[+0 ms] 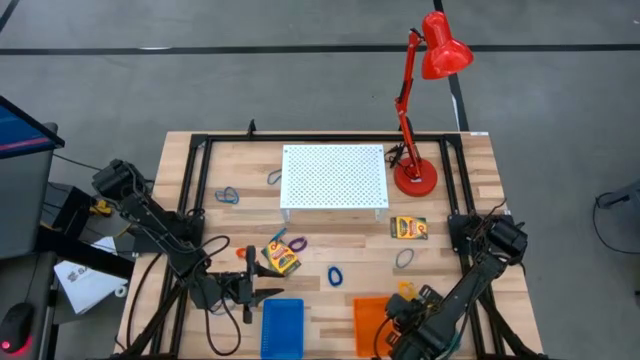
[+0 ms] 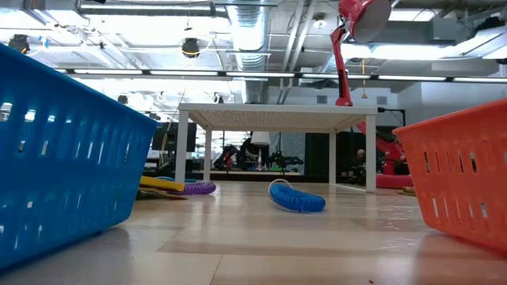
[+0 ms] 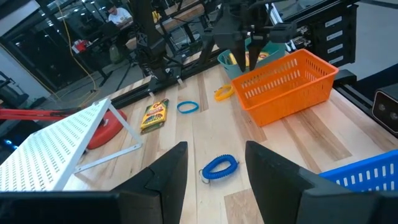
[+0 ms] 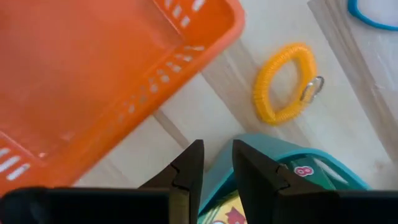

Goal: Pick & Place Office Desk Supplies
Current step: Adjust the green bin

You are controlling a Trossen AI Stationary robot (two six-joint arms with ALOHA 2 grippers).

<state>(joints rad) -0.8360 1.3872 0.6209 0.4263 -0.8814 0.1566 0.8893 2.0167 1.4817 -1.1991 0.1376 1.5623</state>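
Note:
My left gripper (image 1: 262, 292) (image 3: 216, 149) is open and raised over the table, pointing toward the right edge. A blue coil loop (image 1: 335, 275) (image 3: 219, 168) (image 2: 295, 198) lies flat ahead of its fingers, untouched. My right gripper (image 1: 402, 312) (image 4: 216, 152) points down with a narrow gap over the rim of a teal container (image 4: 298, 165) (image 3: 229, 59). A yellow loop (image 4: 283, 81) (image 1: 406, 290) lies beside it. One crayon box (image 1: 283, 258) lies with a purple loop (image 1: 297, 243) and an orange loop (image 1: 247, 253). Another crayon box (image 1: 408, 228) (image 3: 154, 116) and a light blue loop (image 1: 404, 258) lie farther right.
An orange basket (image 1: 370, 322) (image 4: 93, 74) and a blue basket (image 1: 282, 325) (image 2: 63, 150) stand at the near edge. The white perforated stand (image 1: 333, 178) and the red lamp (image 1: 415, 175) take the far middle. Another blue loop (image 1: 228, 195) lies left of the stand.

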